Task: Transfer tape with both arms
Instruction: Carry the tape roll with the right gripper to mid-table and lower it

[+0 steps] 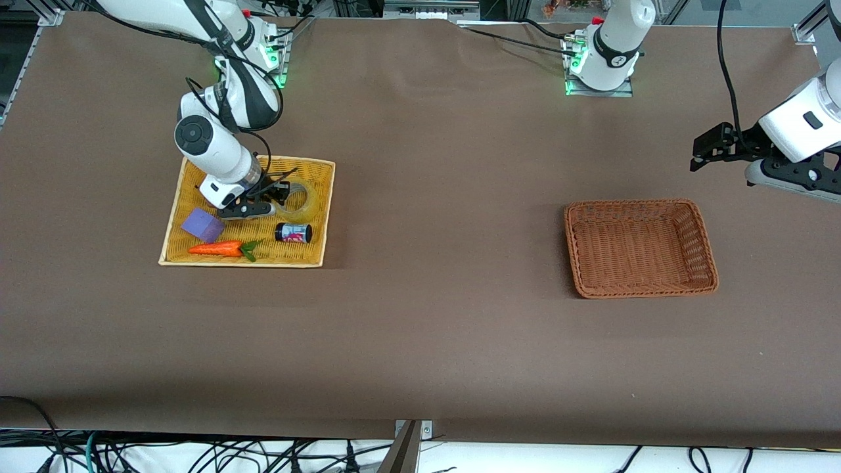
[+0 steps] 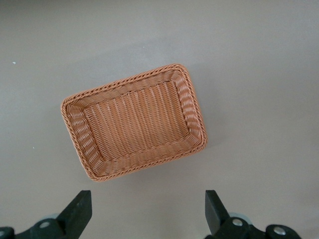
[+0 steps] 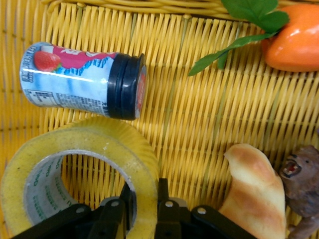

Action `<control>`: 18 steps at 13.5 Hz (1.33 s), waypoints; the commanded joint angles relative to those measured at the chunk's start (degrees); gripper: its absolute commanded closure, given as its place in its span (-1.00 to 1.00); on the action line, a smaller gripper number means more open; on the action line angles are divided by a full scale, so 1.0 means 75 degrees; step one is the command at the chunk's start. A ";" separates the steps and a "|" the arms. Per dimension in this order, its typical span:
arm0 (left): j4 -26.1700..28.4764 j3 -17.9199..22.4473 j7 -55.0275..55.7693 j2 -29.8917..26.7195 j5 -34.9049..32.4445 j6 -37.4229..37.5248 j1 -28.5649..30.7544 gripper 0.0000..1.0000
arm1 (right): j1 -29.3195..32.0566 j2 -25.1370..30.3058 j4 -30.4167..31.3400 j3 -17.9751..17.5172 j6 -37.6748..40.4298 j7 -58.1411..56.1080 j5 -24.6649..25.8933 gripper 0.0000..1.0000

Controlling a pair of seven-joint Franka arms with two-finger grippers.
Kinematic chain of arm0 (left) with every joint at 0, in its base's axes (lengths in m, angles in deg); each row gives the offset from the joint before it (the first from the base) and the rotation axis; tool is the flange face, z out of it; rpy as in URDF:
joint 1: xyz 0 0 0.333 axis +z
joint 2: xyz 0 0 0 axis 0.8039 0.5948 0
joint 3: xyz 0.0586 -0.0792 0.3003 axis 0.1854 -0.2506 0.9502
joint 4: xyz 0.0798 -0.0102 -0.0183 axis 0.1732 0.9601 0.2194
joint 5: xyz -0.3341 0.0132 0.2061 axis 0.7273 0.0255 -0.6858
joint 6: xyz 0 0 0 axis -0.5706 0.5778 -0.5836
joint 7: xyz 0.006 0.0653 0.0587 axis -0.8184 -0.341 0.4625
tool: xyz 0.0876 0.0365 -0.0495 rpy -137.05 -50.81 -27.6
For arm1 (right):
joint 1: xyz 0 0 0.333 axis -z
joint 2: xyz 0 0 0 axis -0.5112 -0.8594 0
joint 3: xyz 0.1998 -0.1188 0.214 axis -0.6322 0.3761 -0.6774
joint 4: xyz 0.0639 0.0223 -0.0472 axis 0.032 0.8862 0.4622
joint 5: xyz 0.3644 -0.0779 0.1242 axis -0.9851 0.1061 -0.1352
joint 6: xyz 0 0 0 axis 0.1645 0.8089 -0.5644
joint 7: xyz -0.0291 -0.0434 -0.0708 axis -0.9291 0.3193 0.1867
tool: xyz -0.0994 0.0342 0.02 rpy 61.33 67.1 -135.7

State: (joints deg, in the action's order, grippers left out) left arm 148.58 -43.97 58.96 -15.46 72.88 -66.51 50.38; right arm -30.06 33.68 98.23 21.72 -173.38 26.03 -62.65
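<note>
Right claw takes hold of the tape in the yellow tray

The right claw (image 3: 144,199) is closed on the wall of the translucent yellowish tape roll (image 3: 84,164) in the yellow woven tray (image 1: 315,217); next, lift and carry it toward the open, waiting left claw (image 2: 147,211) above the brown wicker basket (image 1: 706,263).

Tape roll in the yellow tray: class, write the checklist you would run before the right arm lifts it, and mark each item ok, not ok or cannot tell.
1. Right end effector shut on the tape, one finger inside the hole, one outside: ok.
2. Tape lying in the yellow tray, not yet lifted: ok.
3. Can apart from the tape: cannot tell, they look very close.
4. Left end effector open, waiting above the brown basket: ok.
5. Brown basket holding nothing: ok.
</note>
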 commanded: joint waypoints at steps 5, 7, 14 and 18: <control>-0.0169 0.0002 0.0095 0.0062 -0.0258 0.0051 -0.0016 -1.00 | 0.0037 0.1121 -0.1408 -0.0811 0.2428 0.0612 -0.0031 1.00; -0.0169 0.0002 0.0083 0.0062 -0.0258 0.0051 -0.0005 -1.00 | -0.0056 0.0912 -0.2276 -0.1105 0.3239 0.1209 -0.0019 1.00; -0.0169 0.0002 0.0083 0.0062 -0.0246 0.0051 -0.0005 -1.00 | -0.2434 -0.1020 -0.5019 -0.1082 0.3817 0.4630 0.0297 1.00; -0.0169 0.0002 0.0083 0.0062 -0.0246 0.0051 -0.0005 -1.00 | -0.3663 -0.2590 -0.6239 -0.0767 0.2812 0.6165 0.0367 1.00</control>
State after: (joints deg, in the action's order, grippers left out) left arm 148.54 -43.94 58.96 -15.45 72.88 -66.51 50.47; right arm -52.91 21.04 58.12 14.21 -149.63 66.78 -61.22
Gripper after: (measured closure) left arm 0.000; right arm 0.789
